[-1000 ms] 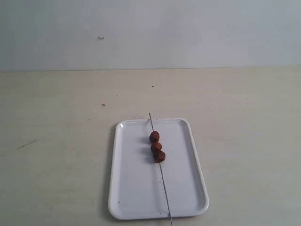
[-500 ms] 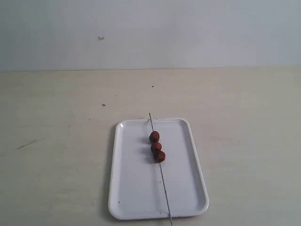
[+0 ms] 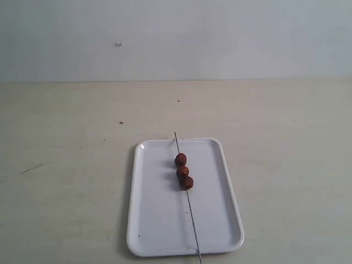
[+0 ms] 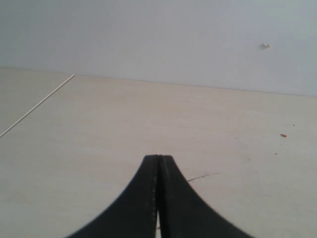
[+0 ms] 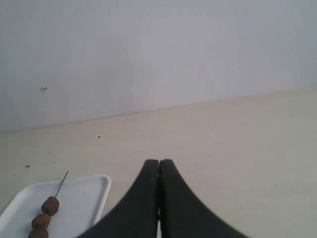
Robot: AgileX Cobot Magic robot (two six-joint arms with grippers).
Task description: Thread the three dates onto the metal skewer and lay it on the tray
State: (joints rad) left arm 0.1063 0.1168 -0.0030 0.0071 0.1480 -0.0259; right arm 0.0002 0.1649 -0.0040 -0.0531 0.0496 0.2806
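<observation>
Three dates (image 3: 182,171) and skewer (image 3: 192,220) lie unmoved on the tray (image 3: 154,220); left end effector (image 4: 158,161) and right end effector (image 5: 159,164) pressed together, empty; task likely complete

Tray (image 3: 159,220): glossy white
Three dates (image 3: 183,171): dark reddish-brown
Skewer (image 3: 192,220): grey
Bench (image 3: 66,165): pale beige, faint grain, a few dark specks
Wall (image 3: 220,38): plain pale grey-blue
Left fingers (image 4: 138,198), right fingers (image 5: 176,198): black

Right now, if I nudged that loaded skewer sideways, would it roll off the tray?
Probably little rolling: the three dates bunched on the metal skewer look lumpy. It might slide though, since the tray looks glossy. The thin rod seems stiff.
</observation>
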